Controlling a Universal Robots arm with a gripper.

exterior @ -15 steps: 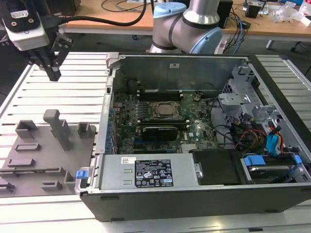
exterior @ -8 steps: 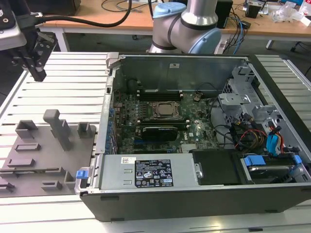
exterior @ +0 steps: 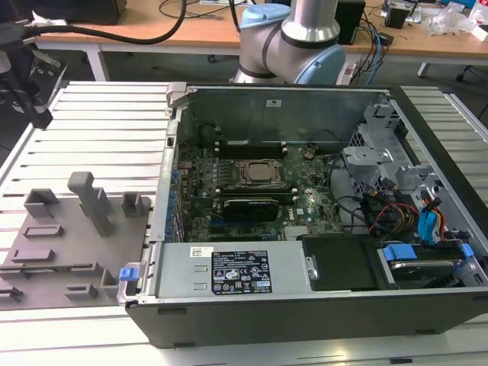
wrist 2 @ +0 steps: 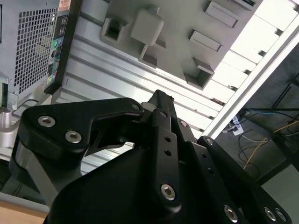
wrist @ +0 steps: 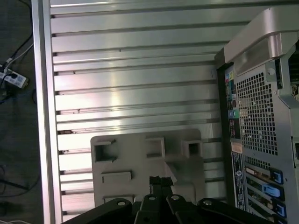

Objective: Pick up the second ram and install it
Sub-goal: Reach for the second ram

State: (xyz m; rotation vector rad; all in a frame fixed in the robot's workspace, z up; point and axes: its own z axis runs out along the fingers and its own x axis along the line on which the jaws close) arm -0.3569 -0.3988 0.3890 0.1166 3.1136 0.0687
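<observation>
Ribbed aluminium table [wrist: 131,70] is carrying a grey fixture [wrist: 140,163] and an open computer case [exterior: 305,305], lying just beside each other. Gripper [wrist: 159,181], seen in both wrist views, is hovering over the fixture with its fingers clenched together on nothing, well apart from the motherboard [exterior: 305,210]. Ram [exterior: 252,195] is sitting, as far as the exterior view is showing, as a thin green strip in a slot between the processor socket [exterior: 255,171] and the black-finned card [exterior: 252,207]; whether it is the second stick cannot be told.
</observation>
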